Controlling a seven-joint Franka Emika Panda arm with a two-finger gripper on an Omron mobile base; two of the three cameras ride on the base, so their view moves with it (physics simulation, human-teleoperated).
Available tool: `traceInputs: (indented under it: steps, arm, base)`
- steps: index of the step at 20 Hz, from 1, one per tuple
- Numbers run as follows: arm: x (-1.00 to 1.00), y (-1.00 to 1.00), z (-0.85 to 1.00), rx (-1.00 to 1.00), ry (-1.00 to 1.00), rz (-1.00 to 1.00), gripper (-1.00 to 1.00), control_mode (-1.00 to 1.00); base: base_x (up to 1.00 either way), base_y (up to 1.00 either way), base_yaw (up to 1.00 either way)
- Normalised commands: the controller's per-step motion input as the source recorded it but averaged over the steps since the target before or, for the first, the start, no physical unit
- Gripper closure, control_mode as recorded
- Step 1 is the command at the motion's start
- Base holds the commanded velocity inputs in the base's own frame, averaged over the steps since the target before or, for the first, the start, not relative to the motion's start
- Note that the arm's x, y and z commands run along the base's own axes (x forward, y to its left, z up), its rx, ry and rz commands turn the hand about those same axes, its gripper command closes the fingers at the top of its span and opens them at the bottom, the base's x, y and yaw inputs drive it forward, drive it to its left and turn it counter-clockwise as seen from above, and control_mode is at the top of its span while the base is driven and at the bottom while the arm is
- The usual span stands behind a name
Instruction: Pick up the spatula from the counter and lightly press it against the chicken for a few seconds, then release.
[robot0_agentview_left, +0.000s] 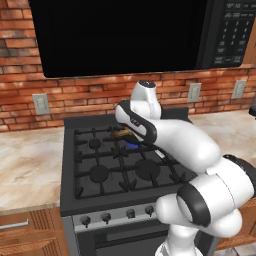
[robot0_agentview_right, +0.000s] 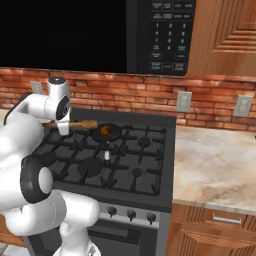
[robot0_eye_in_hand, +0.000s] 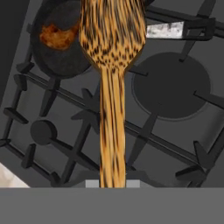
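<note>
The spatula (robot0_eye_in_hand: 113, 109) looks to be made of wood, so I judge it light and stiff; it should not bend when the blade is pushed down. The long handle could turn in the grip if the press is too strong. A good place to take it is the middle of the handle. There the pincer (robot0_eye_in_hand: 113, 183) is pressed together on it, and the handle rises straight from between the two tips. The spatula is orange-brown with dark speckles and stripes, and its narrow handle widens into a flat, rounded blade. It is not on the tabletop (robot0_agentview_right: 215, 155). It is held in the air over the black gas stove (robot0_agentview_right: 140, 165), nearly level in the right base view, with the blade pointing toward a small dark frying pan (robot0_eye_in_hand: 65, 61). In the hand view the blade covers the right side of the pan, and the orange-brown piece of chicken (robot0_eye_in_hand: 59, 36) lies in the pan just beside the blade. Whether the blade touches anything I cannot tell. The chicken looks small and probably soft, so a gentle press should be enough.
</note>
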Motion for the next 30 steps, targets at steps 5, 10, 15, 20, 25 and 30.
traceInputs:
  steps: [5, 10, 15, 20, 25, 30]
  arm:
    - [0.16, 0.0, 0.0, -0.01, 0.0, -0.02, 1.0, -1.0]
    - [0.18, 0.02, -0.06, 0.0, 0.0, -0.03, 1.0, -1.0]
    - [0.2, 0.06, -0.03, -0.01, 0.0, -0.03, 1.0, -1.0]
    - [0.24, 0.07, -0.08, -0.01, 0.0, -0.04, 1.0, -1.0]
    - [0.24, 0.04, -0.16, -0.01, 0.01, -0.04, 1.0, -1.0]
    - [0.21, 0.0, -0.19, -0.01, 0.01, -0.04, 1.0, -1.0]
  base:
    - [0.0, 0.0, 0.0]
    - [0.0, 0.0, 0.0]
    - [0.0, 0.0, 0.0]
    - [0.0, 0.0, 0.0]
    - [0.0, 0.0, 0.0]
    - [0.0, 0.0, 0.0]
